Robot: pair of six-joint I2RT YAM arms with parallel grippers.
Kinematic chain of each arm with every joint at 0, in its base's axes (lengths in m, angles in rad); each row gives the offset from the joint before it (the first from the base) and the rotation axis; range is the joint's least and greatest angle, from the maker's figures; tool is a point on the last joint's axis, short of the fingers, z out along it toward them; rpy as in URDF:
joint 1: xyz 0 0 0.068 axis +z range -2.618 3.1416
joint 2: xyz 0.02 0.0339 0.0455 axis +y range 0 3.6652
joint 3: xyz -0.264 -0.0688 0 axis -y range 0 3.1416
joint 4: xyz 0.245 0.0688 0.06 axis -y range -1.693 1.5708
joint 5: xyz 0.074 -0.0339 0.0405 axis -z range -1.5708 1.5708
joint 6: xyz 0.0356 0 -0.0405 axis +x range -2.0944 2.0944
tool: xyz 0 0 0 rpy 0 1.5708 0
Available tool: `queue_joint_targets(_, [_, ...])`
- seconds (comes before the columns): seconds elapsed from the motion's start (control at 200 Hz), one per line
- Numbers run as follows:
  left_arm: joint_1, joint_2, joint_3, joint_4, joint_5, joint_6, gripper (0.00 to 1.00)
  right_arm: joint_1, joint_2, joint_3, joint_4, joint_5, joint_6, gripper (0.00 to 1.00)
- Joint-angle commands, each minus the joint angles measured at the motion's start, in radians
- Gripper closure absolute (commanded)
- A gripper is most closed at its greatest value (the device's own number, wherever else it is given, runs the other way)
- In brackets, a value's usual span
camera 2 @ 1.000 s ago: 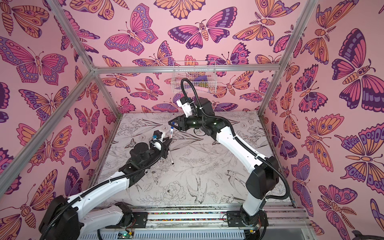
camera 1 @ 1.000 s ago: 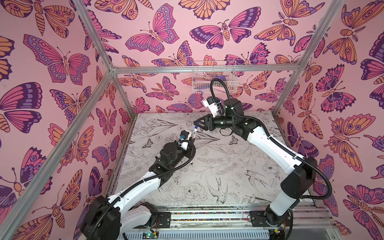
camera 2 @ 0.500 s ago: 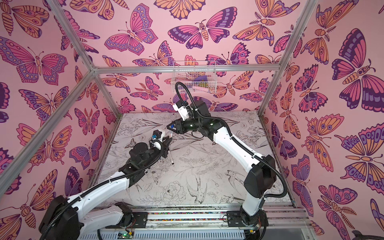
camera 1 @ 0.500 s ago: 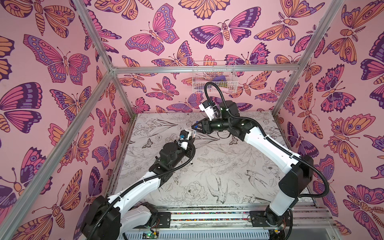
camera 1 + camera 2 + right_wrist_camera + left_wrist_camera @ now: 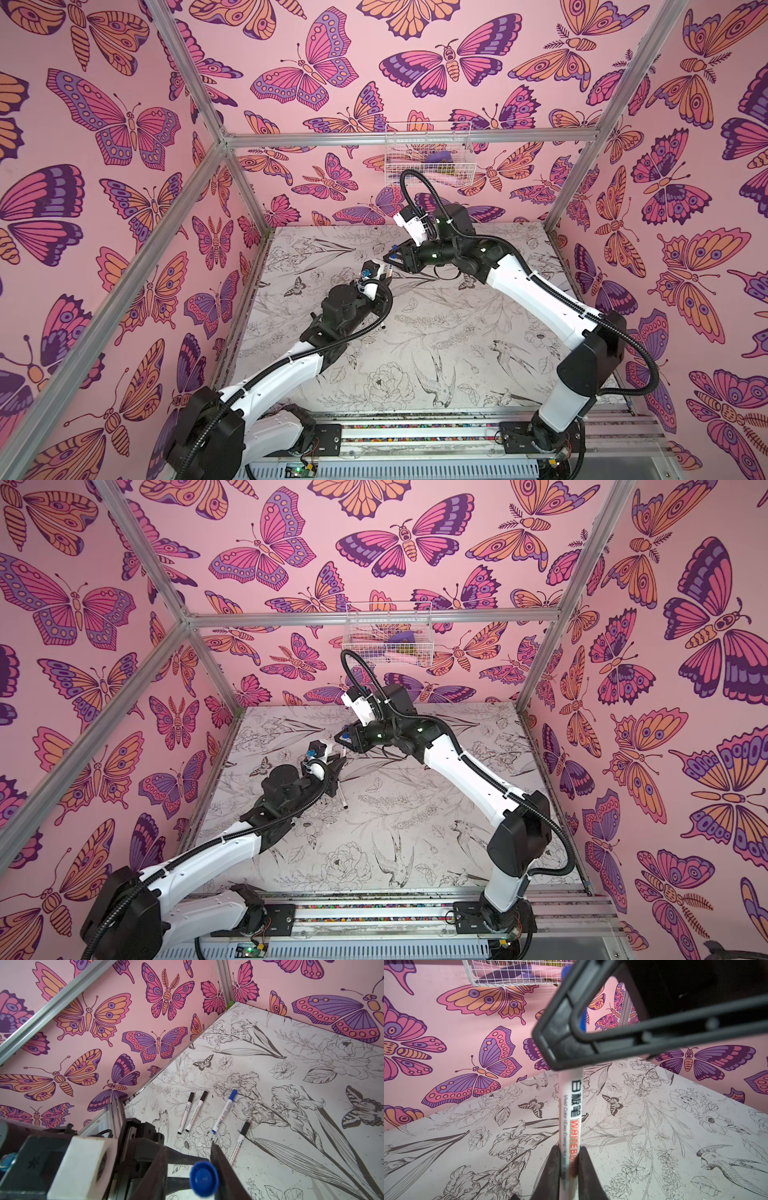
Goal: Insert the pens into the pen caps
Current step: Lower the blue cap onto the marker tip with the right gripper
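In your left wrist view a blurred black finger [image 5: 550, 1043] is masking the held pen [image 5: 572, 1109] where it is meeting the blue cap [image 5: 583, 1020], and the barrel's end is running off the frame inside the left tool [image 5: 569, 1148]. In your right wrist view that cap [image 5: 204, 1178] is blurring end-on, hiding the held pen, and you're not seeing whether the right tool [image 5: 189, 1146] is pinching it; its finger [image 5: 224, 1167] is covering at most the tip of a desk pen [image 5: 241, 1136]. In both top views the held pen [image 5: 388, 271] [image 5: 343, 752] is showing too small to judge the cap's seating

Three black-capped pens [image 5: 185, 1113], one blue-capped pen [image 5: 224, 1111], one held pen [image 5: 572, 1109], one blue cap [image 5: 204, 1178], one wire basket [image 5: 399, 166], two arms [image 5: 540, 299]
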Motion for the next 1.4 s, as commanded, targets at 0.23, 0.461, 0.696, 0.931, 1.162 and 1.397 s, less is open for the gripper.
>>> queue_joint_targets(0.23, [-0.006,-0.014,0.028,0.094,0.0,0.012,1.0,0.028,0.02,0.044,-0.092,0.051,-0.088,0.62])
queue_joint_targets(0.461, [-0.007,-0.024,0.045,0.126,-0.01,0.029,1.0,0.041,0.021,0.086,-0.143,0.074,-0.153,0.62])
queue_joint_targets(0.696, [-0.013,-0.013,0.04,0.162,-0.011,0.028,1.0,0.047,-0.004,0.072,-0.11,0.078,-0.144,0.62])
queue_joint_targets(0.931, [-0.028,-0.004,0.025,0.169,-0.014,0.02,1.0,0.048,-0.012,0.06,-0.071,0.102,-0.128,0.65])
queue_joint_targets(1.162, [-0.032,0.014,0.022,0.186,-0.014,-0.002,1.0,0.046,-0.019,0.064,-0.065,0.112,-0.122,0.74])
queue_joint_targets(1.397, [-0.032,0.043,0.029,0.2,-0.01,-0.038,1.0,0.047,-0.038,0.041,-0.062,0.098,-0.114,0.88])
